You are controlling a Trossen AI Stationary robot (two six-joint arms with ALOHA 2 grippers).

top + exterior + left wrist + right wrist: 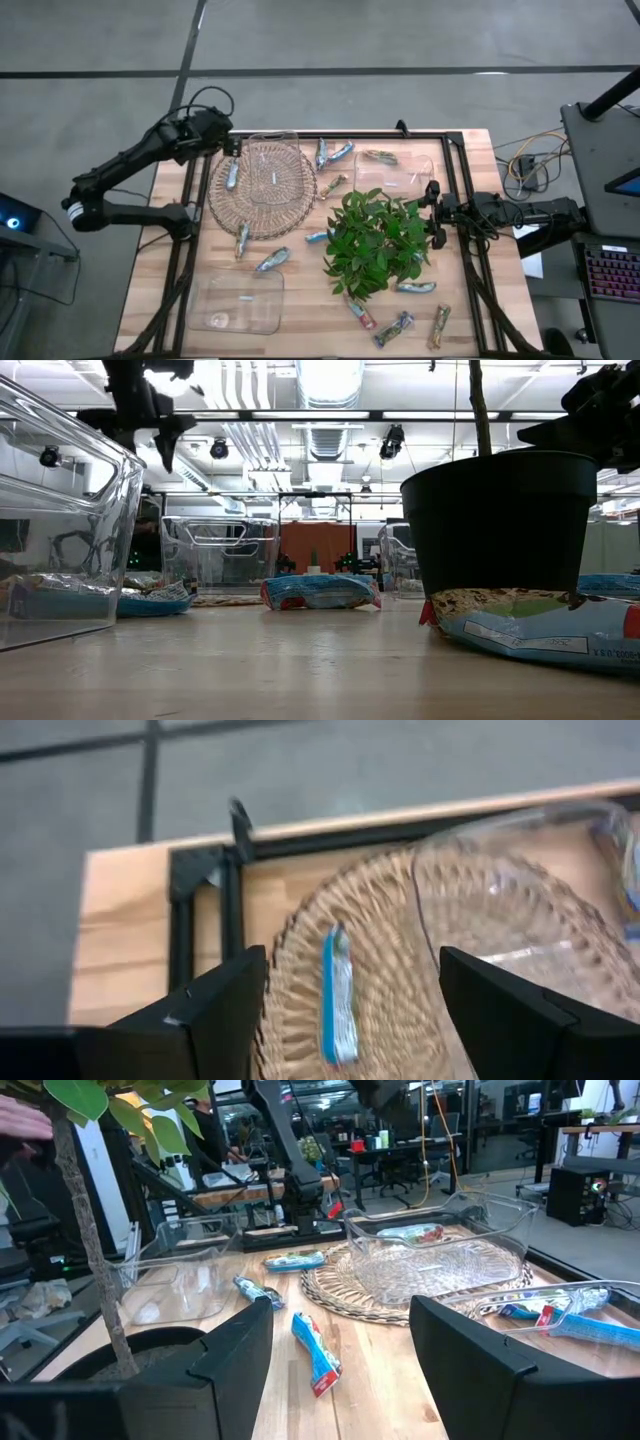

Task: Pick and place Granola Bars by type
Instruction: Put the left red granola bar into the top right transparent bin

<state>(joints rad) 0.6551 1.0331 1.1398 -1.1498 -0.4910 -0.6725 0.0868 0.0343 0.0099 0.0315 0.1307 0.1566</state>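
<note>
High view, left gripper (232, 147) above wicker basket (262, 187)

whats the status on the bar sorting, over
Left pincer open over blue bar on wicker mat. Right pincer open, empty, beside plant. Plant crowds table middle.

Wooden worktop (300, 330) is pretty cluttered — a round wicker mat (262, 188), a potted leafy plant (378, 243), a clear tub (238, 301) near one corner, and granola bars (273, 260) scattered loose across the boards.
</note>
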